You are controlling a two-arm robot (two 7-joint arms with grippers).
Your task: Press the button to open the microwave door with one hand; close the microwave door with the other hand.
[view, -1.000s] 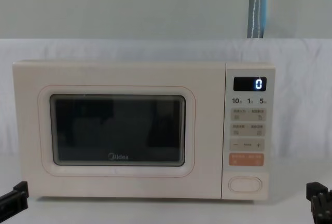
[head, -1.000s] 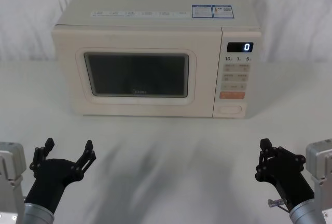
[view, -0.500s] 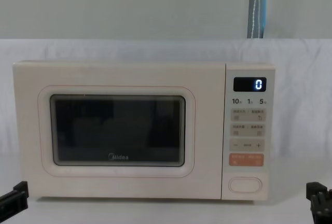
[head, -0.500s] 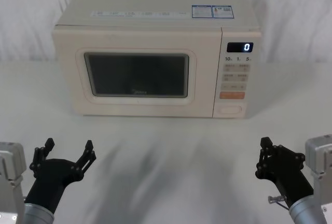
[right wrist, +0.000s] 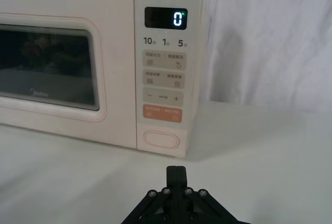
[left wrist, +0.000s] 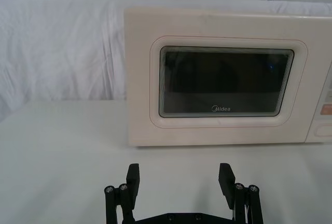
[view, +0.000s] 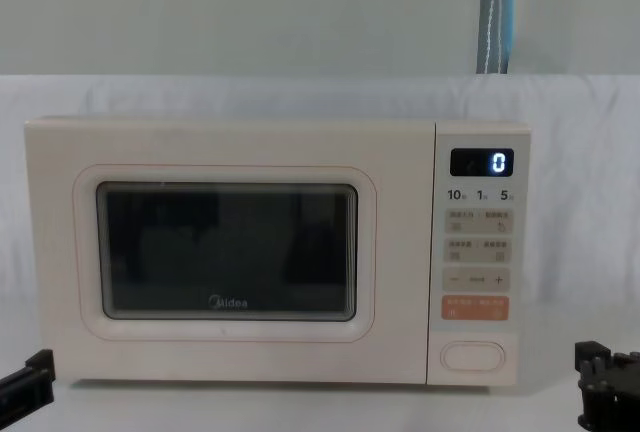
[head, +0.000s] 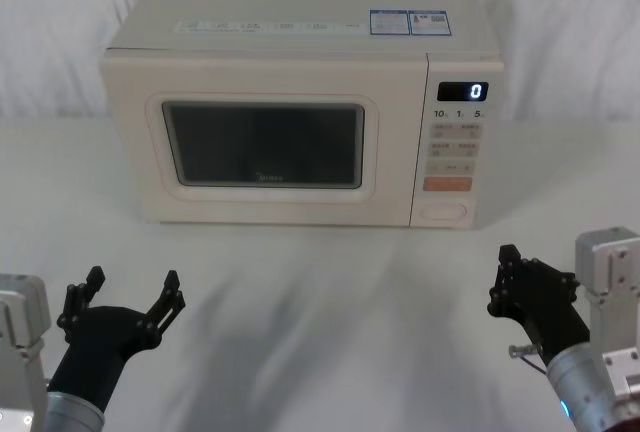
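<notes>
The microwave door [head: 262, 145] is closed at 12 o'clock on the table, the button [head: 444, 212] sits at its bottom corner near 1 o'clock, the left gripper [head: 127, 292] waits wide apart at 7 o'clock, and the right gripper [head: 505, 278] is pinched together at 5 o'clock.

The right gripper [right wrist: 176, 172] is hovering over the white table [right wrist: 270, 167] with its fingers pressed together, pointing at the microwave's control panel [right wrist: 165, 73]. The button [right wrist: 161, 139] is sitting straight ahead of the fingertips, near but apart. Beyond it the orange button [right wrist: 162, 114] and the display [right wrist: 166, 18], showing 0, are facing the gripper. The door [right wrist: 57, 63] is lying flush, off to the gripper's left.
</notes>
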